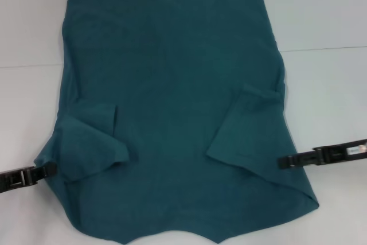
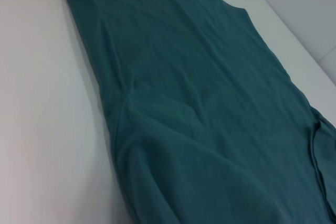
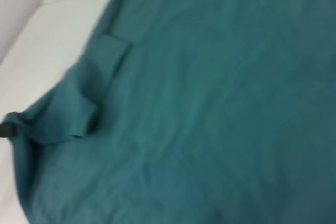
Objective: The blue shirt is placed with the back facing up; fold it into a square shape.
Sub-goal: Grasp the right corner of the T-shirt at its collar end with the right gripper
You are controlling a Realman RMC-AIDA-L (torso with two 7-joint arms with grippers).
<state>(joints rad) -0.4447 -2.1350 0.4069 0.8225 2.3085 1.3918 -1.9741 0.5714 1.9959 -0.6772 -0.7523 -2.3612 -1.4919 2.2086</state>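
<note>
One blue shirt (image 1: 172,101) flat on table (image 1: 321,21), two sleeves folded inward; left pincer (image 1: 50,168), right pincer (image 1: 282,162) at edges, grip unclear.

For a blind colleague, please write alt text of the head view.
A blue shirt lies flat on a white table, both sleeves folded inward. The left claw and right claw meet its side edges.
</note>
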